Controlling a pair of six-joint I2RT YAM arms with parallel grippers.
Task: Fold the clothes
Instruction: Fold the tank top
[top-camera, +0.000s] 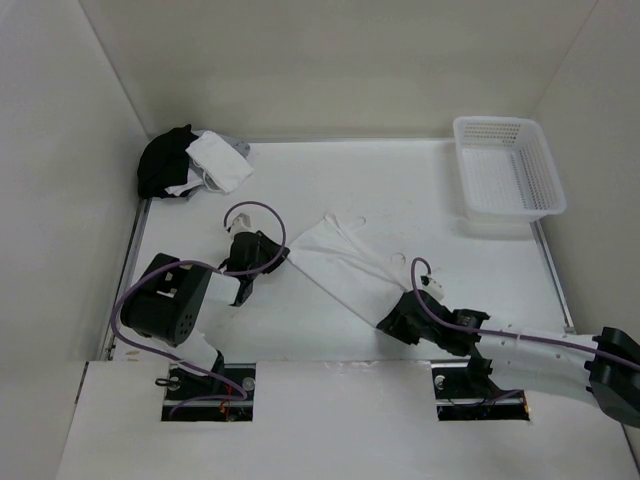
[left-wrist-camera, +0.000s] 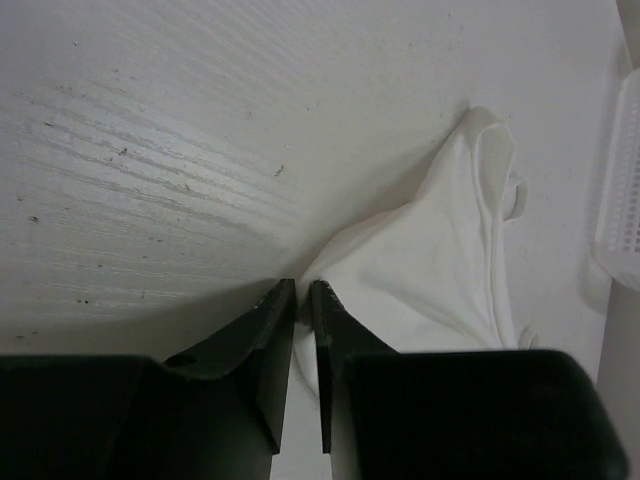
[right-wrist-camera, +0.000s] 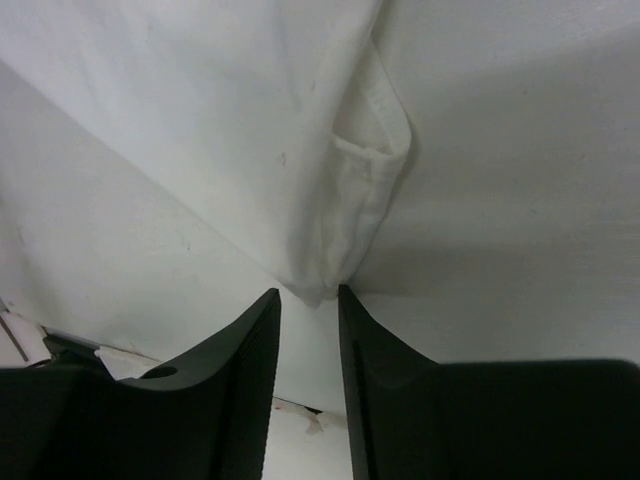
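The clothes (top-camera: 335, 262), a thin white tank top, lie stretched in a diagonal band across the middle of the table, with the straps toward the far side. My left gripper (top-camera: 280, 262) is at the upper-left end. In the left wrist view its jaws (left-wrist-camera: 303, 285) stand almost together, with a corner of the white fabric (left-wrist-camera: 430, 270) pinched between them. My right gripper (top-camera: 388, 322) is at the lower-right end. There its jaws (right-wrist-camera: 310, 292) stand apart, and the bunched corner of the fabric (right-wrist-camera: 250, 130) hangs just at their tips, touching the right finger.
A white plastic basket (top-camera: 508, 168) stands at the back right, and its edge shows in the left wrist view (left-wrist-camera: 620, 200). A black-and-white heap of garments (top-camera: 190, 162) lies in the back left corner. White walls close in the table on three sides.
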